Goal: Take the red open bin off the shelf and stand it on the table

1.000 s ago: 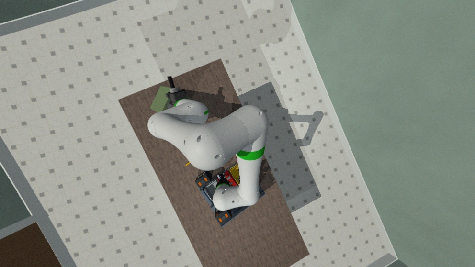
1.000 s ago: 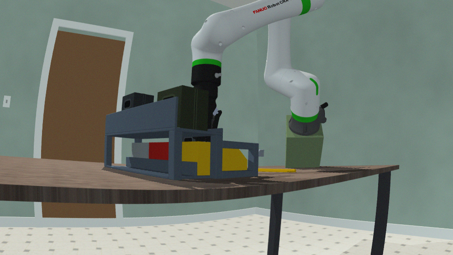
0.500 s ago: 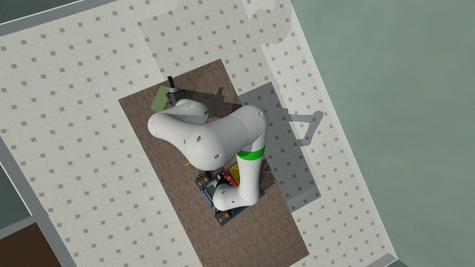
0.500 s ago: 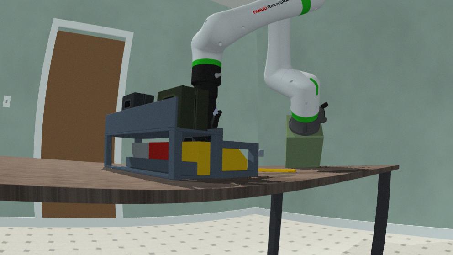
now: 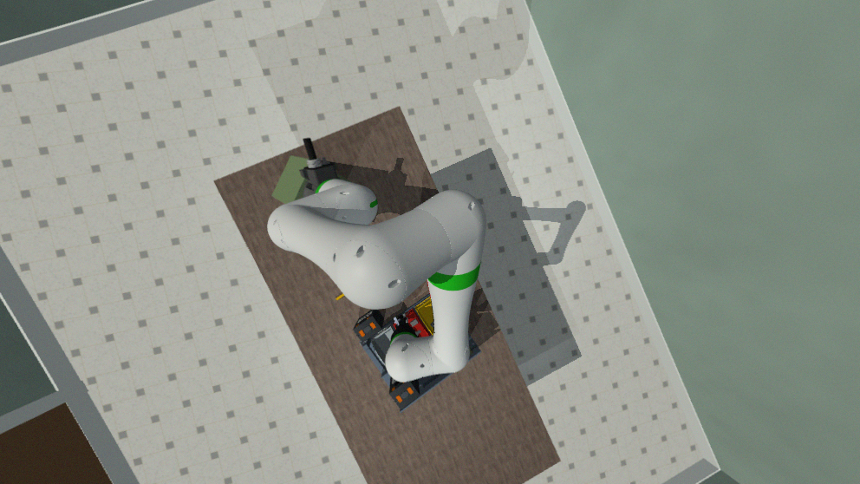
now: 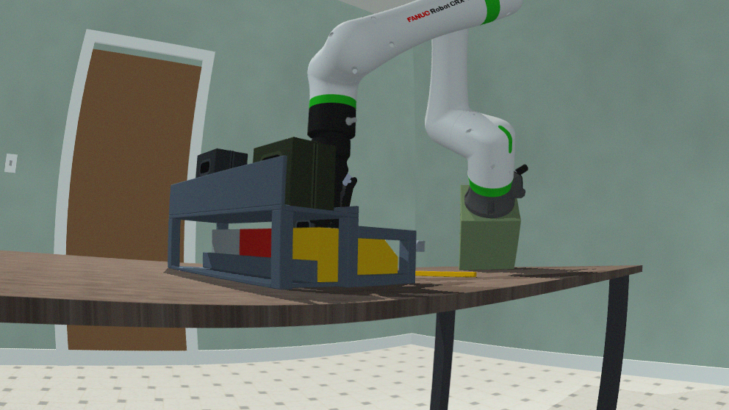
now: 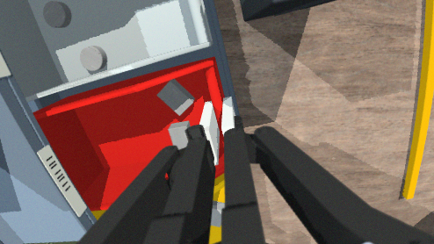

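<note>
From the exterior view's left, two dark boxes [image 5: 402, 395] [image 6: 309, 173] stand on the shelf's upper part. Below, the grey bin [image 6: 225, 242] [image 7: 127, 68], the red open bin [image 5: 419, 323] [image 6: 255, 242] [image 7: 132, 88] and the yellow bin [image 5: 425, 310] [image 6: 314, 250] [image 7: 219, 193] sit side by side in the shelf [image 6: 281, 250] [image 7: 221, 48], the red one in the middle, not on the bench [image 5: 492, 408] [image 6: 101, 259] [image 7: 351, 66]. The neighbours flank it closely, and an olive box partly screens the tool [image 6: 328, 223] [image 7: 221, 112]. The tool is clenched on the red bin's end wall, as far as the crowded wrist view lets me judge. Further right, a yellow strip [image 5: 340, 297] [image 6: 445, 274] [image 7: 419, 110] lies on the bench, then a green block [image 5: 289, 179] [image 6: 489, 245] beside the arm's base.

Only the wrist view shows the grey parts [image 7: 175, 96] inside the red bin and round pieces [image 7: 93, 59] in the grey one; the exterior shows just outer walls.

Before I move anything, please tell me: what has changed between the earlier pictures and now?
Nothing visibly changed. The tool has not moved in the top and exterior views, and is now closed on a wall of the red bin. The bin stayed in place.
</note>
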### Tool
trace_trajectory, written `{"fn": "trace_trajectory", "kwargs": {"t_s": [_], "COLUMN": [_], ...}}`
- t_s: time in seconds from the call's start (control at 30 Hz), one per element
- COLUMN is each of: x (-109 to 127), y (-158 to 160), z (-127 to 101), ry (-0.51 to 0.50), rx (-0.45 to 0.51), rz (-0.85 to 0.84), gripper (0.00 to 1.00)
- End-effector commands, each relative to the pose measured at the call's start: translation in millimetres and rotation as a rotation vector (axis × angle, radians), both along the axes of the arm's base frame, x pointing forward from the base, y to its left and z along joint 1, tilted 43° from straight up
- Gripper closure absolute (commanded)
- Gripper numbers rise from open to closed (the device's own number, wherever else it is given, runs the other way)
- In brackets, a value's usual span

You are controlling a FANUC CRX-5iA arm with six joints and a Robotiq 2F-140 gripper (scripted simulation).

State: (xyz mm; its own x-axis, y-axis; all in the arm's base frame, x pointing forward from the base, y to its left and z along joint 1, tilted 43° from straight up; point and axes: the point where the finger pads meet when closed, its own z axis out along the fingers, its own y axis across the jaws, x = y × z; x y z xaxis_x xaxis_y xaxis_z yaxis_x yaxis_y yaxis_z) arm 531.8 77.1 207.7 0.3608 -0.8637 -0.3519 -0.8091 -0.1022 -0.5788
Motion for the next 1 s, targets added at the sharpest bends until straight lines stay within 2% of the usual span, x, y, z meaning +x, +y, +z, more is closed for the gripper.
{"fn": "trace_trajectory", "kwargs": {"t_s": [0.0,0.97], "x": [0.1,-3.6], "y": [-0.2,-4.1], "z": [0.2,6.1], "ry": [0.000,0.000], "rx": [0.000,0.000], "rz": [0.000,0.000], "gripper": [1.00,1.00]}}
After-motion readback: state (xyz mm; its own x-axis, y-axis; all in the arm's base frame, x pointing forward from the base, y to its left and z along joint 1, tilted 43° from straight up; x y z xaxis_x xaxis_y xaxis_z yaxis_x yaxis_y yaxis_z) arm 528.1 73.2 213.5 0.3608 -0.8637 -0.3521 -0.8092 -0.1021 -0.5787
